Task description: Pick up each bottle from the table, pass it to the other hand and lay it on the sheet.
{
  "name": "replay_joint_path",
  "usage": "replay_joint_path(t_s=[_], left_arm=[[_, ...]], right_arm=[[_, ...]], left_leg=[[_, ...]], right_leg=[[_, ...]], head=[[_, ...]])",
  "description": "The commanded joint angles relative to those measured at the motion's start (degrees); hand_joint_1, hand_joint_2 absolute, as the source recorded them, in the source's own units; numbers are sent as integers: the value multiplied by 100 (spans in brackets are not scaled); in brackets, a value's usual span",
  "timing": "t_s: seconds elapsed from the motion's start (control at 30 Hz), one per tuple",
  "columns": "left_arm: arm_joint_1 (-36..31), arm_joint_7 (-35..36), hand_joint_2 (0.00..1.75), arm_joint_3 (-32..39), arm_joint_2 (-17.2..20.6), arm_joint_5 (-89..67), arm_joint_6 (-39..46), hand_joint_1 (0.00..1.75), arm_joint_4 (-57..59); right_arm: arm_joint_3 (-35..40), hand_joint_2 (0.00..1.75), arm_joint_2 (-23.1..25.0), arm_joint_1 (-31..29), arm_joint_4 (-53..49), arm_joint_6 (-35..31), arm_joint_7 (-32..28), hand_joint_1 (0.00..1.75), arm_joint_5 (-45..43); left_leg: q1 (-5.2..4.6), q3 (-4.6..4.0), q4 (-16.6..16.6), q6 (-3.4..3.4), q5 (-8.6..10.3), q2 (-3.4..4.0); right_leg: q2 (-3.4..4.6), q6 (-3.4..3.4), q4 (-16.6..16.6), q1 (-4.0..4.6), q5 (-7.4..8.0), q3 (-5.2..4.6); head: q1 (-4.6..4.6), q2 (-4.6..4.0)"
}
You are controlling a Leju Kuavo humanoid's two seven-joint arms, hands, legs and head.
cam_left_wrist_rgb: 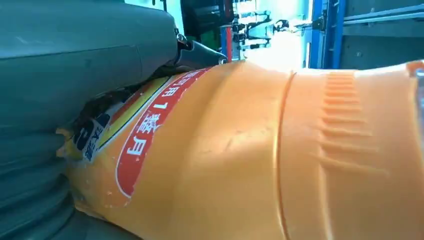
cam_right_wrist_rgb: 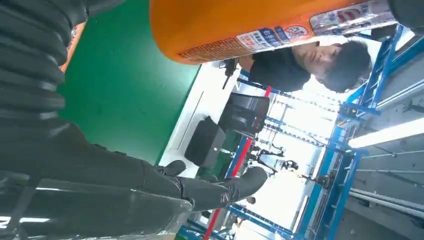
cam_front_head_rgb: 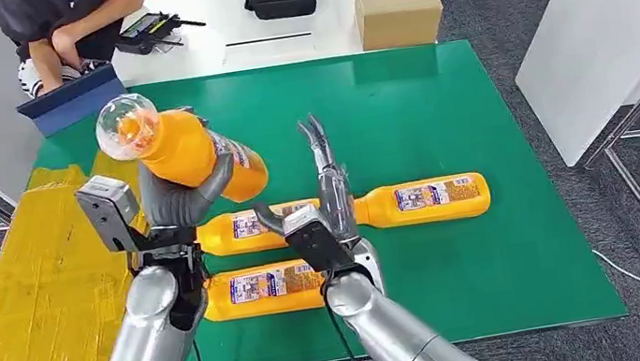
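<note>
Left hand [cam_front_head_rgb: 173,201] grasps 1 orange bottle [cam_front_head_rgb: 184,148] mid-body, raised over the green desk [cam_front_head_rgb: 475,102]. Right hand [cam_front_head_rgb: 330,200] released, fingers apart, beside it. 3 more bottles lie on the desk; yellow sheet [cam_front_head_rgb: 28,278] to the left. Likely rigid, full, ribbed plastic; grip the labelled waist. Label: red band, Chinese characters, illegible.

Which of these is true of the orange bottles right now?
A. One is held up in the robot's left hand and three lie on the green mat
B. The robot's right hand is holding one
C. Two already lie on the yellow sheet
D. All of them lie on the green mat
A: the left hand grips one raised bottle, while three bottles lie flat on the green mat; the right hand is open.
</note>
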Motion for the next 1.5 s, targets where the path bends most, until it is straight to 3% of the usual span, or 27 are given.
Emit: replay_joint_path(t_s=[0.03, 0.2, 0.43, 0.6, 0.77, 1.0, 1.23, 1.5], left_arm=[[-36, -136, 175, 545, 367, -647, 502, 175, -24], [-73, -279, 175, 719, 555, -1743, 994, 175, 21], [-275, -482, 175, 613, 949, -3003, 1530, 175, 342], [-733, -548, 175, 215, 1216, -3955, 1907, 175, 977], [-1409, 24, 175, -406, 1466, -5965, 2630, 175, 1993], [-1483, 24, 175, -423, 1451, -5975, 2673, 175, 2149], [-1881, 866, 175, -859, 1755, -7814, 3108, 175, 2970], [-1881, 866, 175, -859, 1755, -7814, 3108, 175, 2970]], right_arm=[[264, 175, -1026, 1002, -2568, 42, 533, 0, 322], [-447, 175, -1600, 1925, -4144, -13, 719, 0, 684], [-877, 175, -1967, 2483, -4522, -259, 317, 0, 355], [-1082, 175, -2027, 2621, -4591, -248, 286, 0, 240], [-1197, 175, -2119, 2775, -4689, -271, 189, 0, 112], [-1209, 175, -2129, 2792, -4713, -271, 183, 0, 116], [-1326, 175, -2227, 3009, -4912, -271, 123, 0, 148], [-1326, 175, -2227, 3009, -4912, -271, 123, 0, 148]], left_leg=[[6, 23, -6, -19, -7, -14], [5, 14, -4, -16, -4, -32], [3, 9, -2, -16, -6, -14], [3, 10, 2, -20, -5, -24], [5, 16, 4, -23, -3, -37], [4, 15, 1, -14, -7, 0], [7, 23, 3, -20, -8, -15], [2, 17, 1, -15, -5, -10]], right_leg=[[-18, -6, -10, 6, -10, 29], [-36, -4, -8, 4, -12, 25], [-15, -4, -6, 3, -7, 15], [-28, -7, -1, 2, -11, 15], [-41, -8, -1, 2, -12, 18], [-4, -5, -5, 0, -4, 5], [-16, -7, -2, 2, -10, 14], [-8, -5, -1, -2, -7, 3]], head=[[0, 0], [0, 0], [0, 0], [0, 0], [-2, 0], [0, 0], [2, 0], [0, 0]])
